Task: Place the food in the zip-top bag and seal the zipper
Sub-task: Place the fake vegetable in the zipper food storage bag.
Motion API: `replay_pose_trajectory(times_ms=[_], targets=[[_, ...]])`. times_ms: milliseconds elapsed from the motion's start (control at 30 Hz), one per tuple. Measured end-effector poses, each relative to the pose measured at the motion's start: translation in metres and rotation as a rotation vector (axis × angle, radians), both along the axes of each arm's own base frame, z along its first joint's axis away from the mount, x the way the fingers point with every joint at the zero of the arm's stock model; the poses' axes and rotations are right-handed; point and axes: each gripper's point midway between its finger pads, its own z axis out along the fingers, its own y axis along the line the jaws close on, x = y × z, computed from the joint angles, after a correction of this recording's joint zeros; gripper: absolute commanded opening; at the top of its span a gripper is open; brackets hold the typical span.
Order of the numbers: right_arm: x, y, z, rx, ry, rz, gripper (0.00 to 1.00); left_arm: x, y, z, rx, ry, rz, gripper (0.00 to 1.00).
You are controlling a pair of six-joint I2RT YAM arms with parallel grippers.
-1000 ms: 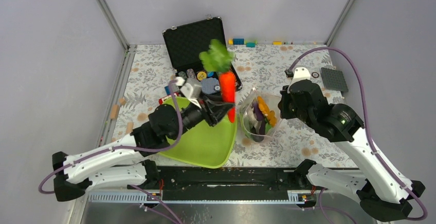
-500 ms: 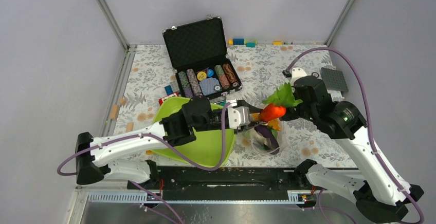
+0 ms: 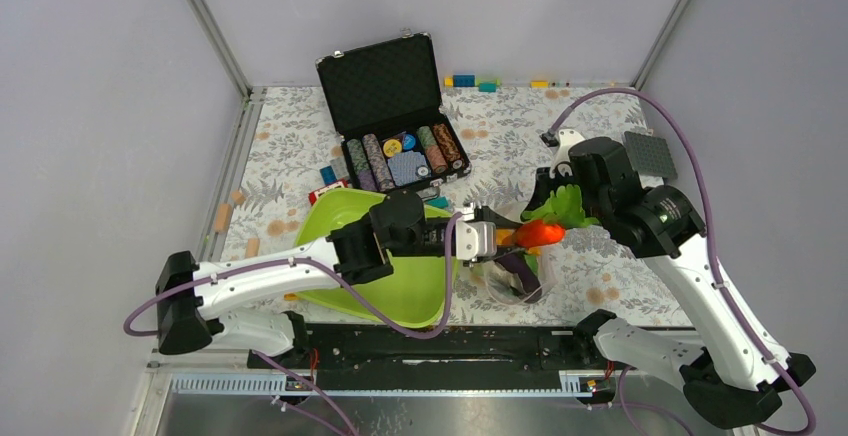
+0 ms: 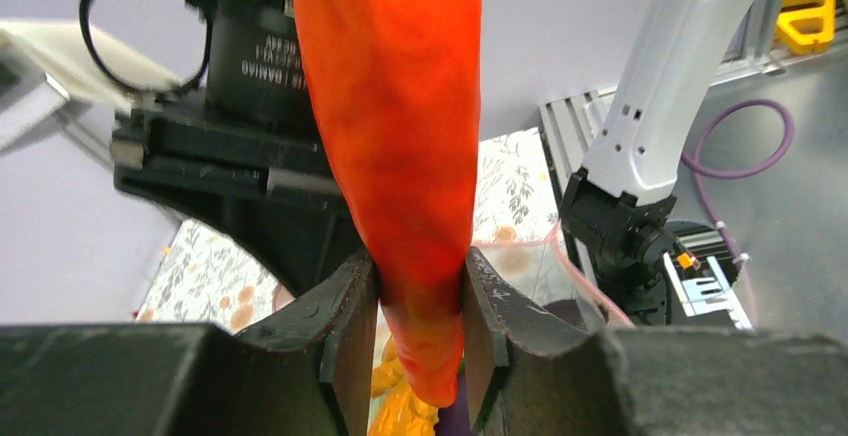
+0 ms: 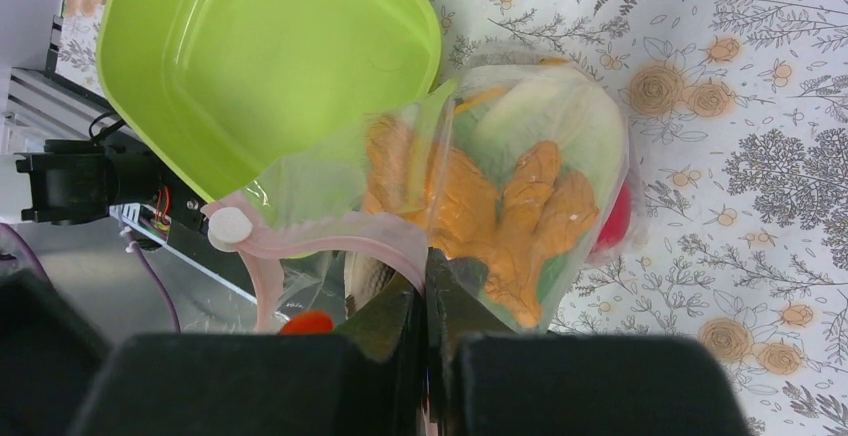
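Above the green tray (image 3: 400,291), the left arm had swung to the right within the last second. The left gripper (image 4: 415,301), clamped on the carrot (image 4: 400,136), was now at the mouth of the bag (image 5: 520,156) and no longer near the black case (image 3: 385,86). The bag stood on the table (image 3: 600,136) just right of the tray, with other food (image 5: 500,206) already inside. The right gripper (image 5: 428,301) was closed on the zipper (image 5: 330,246) and held the mouth up. I judged that only the release remained for this piece. I could not tell whether the carrot's tip was already inside. Its leaves were cut off in the left wrist view.
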Motion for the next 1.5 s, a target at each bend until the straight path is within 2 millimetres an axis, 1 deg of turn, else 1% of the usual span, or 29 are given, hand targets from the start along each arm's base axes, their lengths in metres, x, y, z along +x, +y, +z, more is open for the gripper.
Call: replay_pose_trajectory(times_ms=[33,100,167,233,300,433,500,533,600,633,667,733,967,1000,1033,1133,1167,1233,1333,1400,1500], targets=[[-0.001,0.000,0.000,-0.001,0.003,0.001,0.00,0.002,0.001,-0.003,0.005,0.002,0.010,0.00],[-0.002,-0.001,-0.001,-0.003,0.006,0.002,0.00,0.006,0.005,-0.016,0.020,0.008,0.042,0.00],[-0.003,-0.001,-0.001,-0.001,0.011,0.008,0.00,0.011,0.015,-0.039,0.050,0.018,0.089,0.00],[-0.006,0.001,0.000,0.007,0.018,0.018,0.00,0.014,0.022,-0.055,0.083,0.027,0.120,0.00],[-0.006,0.001,0.000,0.008,0.019,0.022,0.00,0.017,0.024,-0.064,0.101,0.032,0.139,0.00],[-0.007,0.001,0.000,0.006,0.020,0.023,0.00,0.020,0.024,-0.065,0.104,0.034,0.157,0.00],[-0.007,0.001,0.000,0.006,0.020,0.023,0.00,0.023,0.025,-0.065,0.105,0.035,0.171,0.15],[-0.007,0.001,0.000,0.006,0.020,0.023,0.00,0.024,0.025,-0.066,0.108,0.036,0.179,0.18],[-0.008,0.000,0.001,0.005,0.021,0.024,0.00,0.028,0.027,-0.069,0.120,0.039,0.202,0.31],[-0.008,0.000,0.001,0.006,0.021,0.026,0.00,0.029,0.029,-0.071,0.128,0.042,0.212,0.40],[-0.009,0.001,0.002,0.008,0.022,0.030,0.00,0.030,0.030,-0.073,0.140,0.044,0.221,0.45],[-0.010,0.002,0.003,0.014,0.023,0.036,0.00,0.032,0.032,-0.078,0.160,0.049,0.235,0.52],[-0.010,0.002,0.001,0.009,0.036,0.038,0.00,0.032,0.035,-0.088,0.194,0.078,0.245,0.60],[-0.010,0.002,0.001,0.008,0.037,0.038,0.00,0.032,0.035,-0.088,0.194,0.085,0.246,0.65],[-0.010,0.002,0.001,0.008,0.037,0.038,0.00,0.031,0.035,-0.087,0.192,0.095,0.246,0.74],[-0.009,0.002,0.001,0.008,0.038,0.038,0.00,0.028,0.038,-0.085,0.185,0.137,0.245,0.97],[-0.009,0.002,0.001,0.008,0.037,0.038,0.00,0.026,0.040,-0.082,0.177,0.153,0.243,0.99],[-0.009,0.003,0.001,0.008,0.038,0.038,0.00,0.020,0.044,-0.073,0.152,0.206,0.233,0.99],[-0.009,0.003,0.001,0.008,0.038,0.038,0.00,0.009,0.055,-0.052,0.099,0.283,0.213,0.99],[-0.009,0.003,0.001,0.007,0.038,0.038,0.00,0.002,0.065,-0.035,0.052,0.345,0.206,0.99],[-0.009,0.003,0.001,0.007,0.038,0.038,0.00,0.002,0.079,-0.015,-0.010,0.443,0.240,0.99]])
